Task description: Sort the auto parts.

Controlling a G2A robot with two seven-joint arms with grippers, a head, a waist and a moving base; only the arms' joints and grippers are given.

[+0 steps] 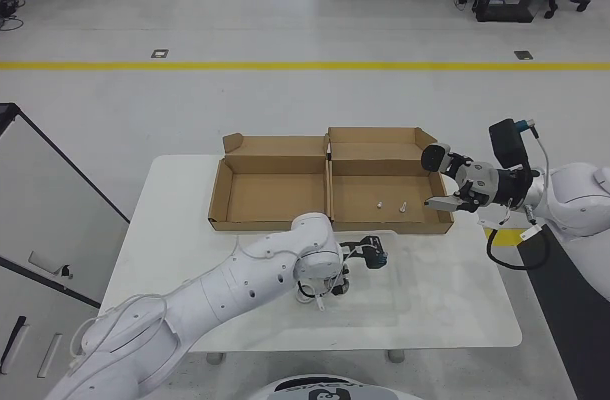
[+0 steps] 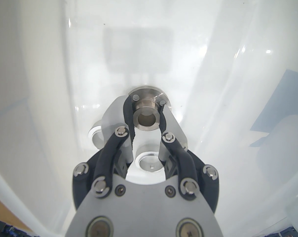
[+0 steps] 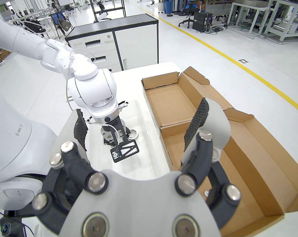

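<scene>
Item, left gripper (image 2: pixel 146 114): clamped on the neck of a bushing (image 2: pixel 147 122), flange beyond the fingertips, low in the bin (image 2: pixel 52 80). Two cups (image 2: pixel 150 161) loose just behind the fingers. Advised: straight lift, firm squeeze, clear of cups and bin wall, then across to the left box (image 1: pixel 275 197), probably. Item, right gripper (image 3: pixel 141 108): spread wide, empty, over the right box (image 1: pixel 365 190); two small parts (image 1: pixel 381 205) below.

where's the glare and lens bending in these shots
Left wrist view: glare streaks on the white tray around the metal part; right wrist view: wide lens bows the cardboard box walls and yellow floor line; top view: even light, no strong glare.
</scene>
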